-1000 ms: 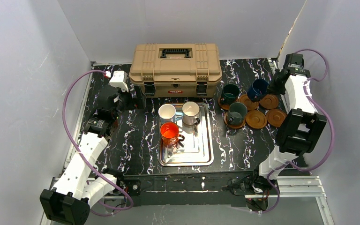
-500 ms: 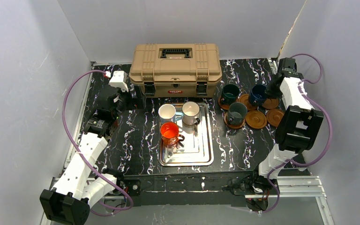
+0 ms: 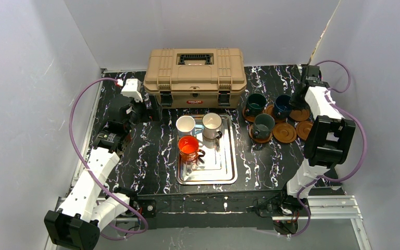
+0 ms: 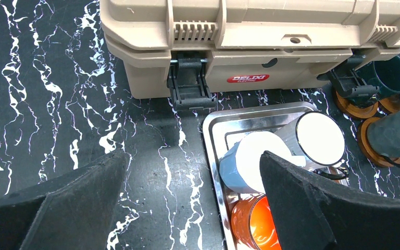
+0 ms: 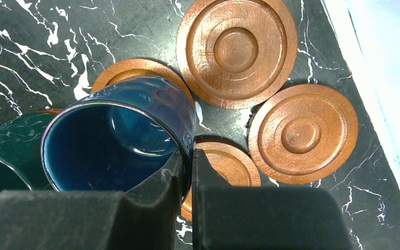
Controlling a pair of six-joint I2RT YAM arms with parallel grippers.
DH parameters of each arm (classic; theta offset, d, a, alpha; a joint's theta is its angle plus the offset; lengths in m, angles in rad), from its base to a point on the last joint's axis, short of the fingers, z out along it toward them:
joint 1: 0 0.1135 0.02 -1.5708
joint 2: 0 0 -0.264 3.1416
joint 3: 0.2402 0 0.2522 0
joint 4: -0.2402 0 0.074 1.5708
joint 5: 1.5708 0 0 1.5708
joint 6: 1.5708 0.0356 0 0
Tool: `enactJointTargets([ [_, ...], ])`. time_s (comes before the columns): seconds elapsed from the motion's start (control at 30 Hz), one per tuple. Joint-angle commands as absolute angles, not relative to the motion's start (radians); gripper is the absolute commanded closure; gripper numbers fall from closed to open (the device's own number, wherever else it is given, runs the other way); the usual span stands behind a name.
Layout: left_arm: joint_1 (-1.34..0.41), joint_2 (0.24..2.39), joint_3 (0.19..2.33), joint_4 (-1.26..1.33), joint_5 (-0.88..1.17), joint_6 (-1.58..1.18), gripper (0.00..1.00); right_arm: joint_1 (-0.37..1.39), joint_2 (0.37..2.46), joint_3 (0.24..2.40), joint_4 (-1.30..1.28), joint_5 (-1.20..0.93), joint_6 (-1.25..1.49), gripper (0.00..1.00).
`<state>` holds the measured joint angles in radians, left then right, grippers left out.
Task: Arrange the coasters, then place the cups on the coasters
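- Black marbled table (image 3: pixel 156 151) is being used
- Navy cup (image 5: pixel 156 104) is being pinched at its rim by right gripper (image 5: pixel 187 172), coasters (image 5: pixel 237 49) just beyond
- Left gripper (image 4: pixel 192 161) is being held apart, cream cups (image 4: pixel 320 138) just ahead

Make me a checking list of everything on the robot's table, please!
Surface: black marbled table, no spills seen.
Job's things: coasters lie far right; teal cup and grey-green cup sit on two; navy cup is held among them; white cup, ribbed cream cup and orange cup wait on the steel tray.
Clutter: tan toolbox, closed, at the back.
Hands: left hand open, empty; right hand shut on the navy cup's rim.
Cables: purple cables loop off both arms.
Surroundings: plain white walls.
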<state>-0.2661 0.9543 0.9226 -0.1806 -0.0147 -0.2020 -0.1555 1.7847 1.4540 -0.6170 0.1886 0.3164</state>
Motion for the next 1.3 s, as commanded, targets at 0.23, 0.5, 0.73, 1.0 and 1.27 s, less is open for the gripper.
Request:
enactJointTargets([
  [0.23, -0.270, 0.939, 0.917, -0.179, -0.012, -0.195, 0.02, -0.136, 1.803, 1.454, -0.533, 0.198, 0.356, 0.99],
  [0.5, -0.269, 0.939, 0.918, -0.178, -0.011, -0.196, 0.02, -0.123, 1.823, 1.459, -0.533, 0.205, 0.357, 0.99],
  [0.73, -0.270, 0.939, 0.919, -0.179, -0.011, -0.196, 0.02, -0.115, 1.829, 1.453, -0.529, 0.217, 0.361, 0.99],
  [1.0, -0.270, 0.940, 0.919, -0.178, -0.010, -0.195, 0.02, -0.112, 1.833, 1.451, -0.536, 0.247, 0.361, 0.99],
  [1.27, -0.269, 0.942, 0.919, -0.179, -0.009, -0.196, 0.02, -0.113, 1.842, 1.448, -0.545, 0.254, 0.366, 0.92],
])
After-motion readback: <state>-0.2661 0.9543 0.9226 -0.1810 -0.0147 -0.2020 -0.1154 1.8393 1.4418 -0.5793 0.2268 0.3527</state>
